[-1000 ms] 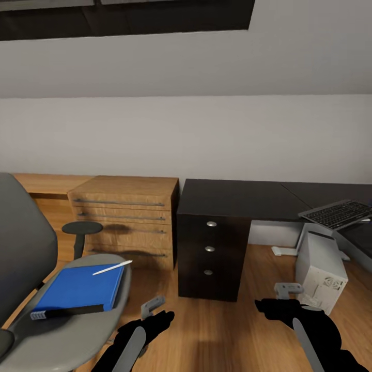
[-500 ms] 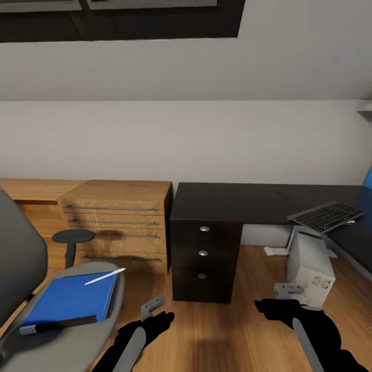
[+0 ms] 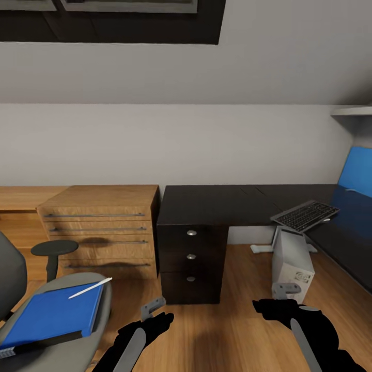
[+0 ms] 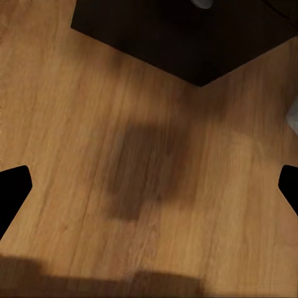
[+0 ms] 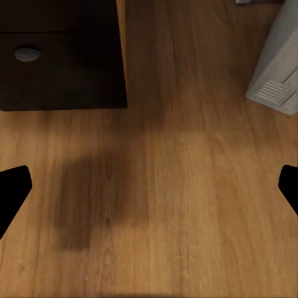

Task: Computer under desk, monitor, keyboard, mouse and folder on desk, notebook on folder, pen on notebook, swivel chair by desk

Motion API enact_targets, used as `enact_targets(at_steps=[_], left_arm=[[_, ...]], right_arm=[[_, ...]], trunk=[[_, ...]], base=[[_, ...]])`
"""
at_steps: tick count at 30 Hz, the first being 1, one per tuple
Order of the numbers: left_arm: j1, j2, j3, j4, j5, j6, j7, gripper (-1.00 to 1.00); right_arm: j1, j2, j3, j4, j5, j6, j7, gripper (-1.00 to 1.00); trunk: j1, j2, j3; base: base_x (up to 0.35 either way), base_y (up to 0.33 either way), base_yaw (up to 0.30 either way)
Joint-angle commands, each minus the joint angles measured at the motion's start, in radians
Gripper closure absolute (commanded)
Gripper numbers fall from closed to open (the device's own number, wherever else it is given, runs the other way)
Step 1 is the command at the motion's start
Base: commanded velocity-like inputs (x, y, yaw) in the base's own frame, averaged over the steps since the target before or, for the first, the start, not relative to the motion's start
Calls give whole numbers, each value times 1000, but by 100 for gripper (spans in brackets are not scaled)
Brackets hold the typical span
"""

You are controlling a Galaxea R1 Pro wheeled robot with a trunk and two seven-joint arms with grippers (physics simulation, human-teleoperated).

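Folder (image 3: 51,316), notebook (image 3: 31,345) and pen (image 3: 90,288) remain on chair (image 3: 67,351); keyboard (image 3: 305,215) overhangs surface (image 3: 217,204). Both grippers' fingers wide, empty.

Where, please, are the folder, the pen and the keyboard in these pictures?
folder (image 3: 51,314), head view, middle of its blue cover.
pen (image 3: 90,288), head view, middle of its white shaft.
keyboard (image 3: 305,215), head view, middle of its black keys.
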Motion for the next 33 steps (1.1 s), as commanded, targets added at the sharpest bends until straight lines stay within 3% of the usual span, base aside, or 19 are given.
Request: enact_targets(at_steps=[1,33], left_arm=[[-1,0,-2,-1,10,1,10,-100],[9,19,14,15,16,-4,19,-100]], right_arm=[[-1,-1,2,-1,-8,5,-7,-100],[-10,0,2,-1,-8,4,-8,-100]], trunk=[[-4,7,2],[-127,231,102]], base=[[0,0,-15],[0,0,-9]])
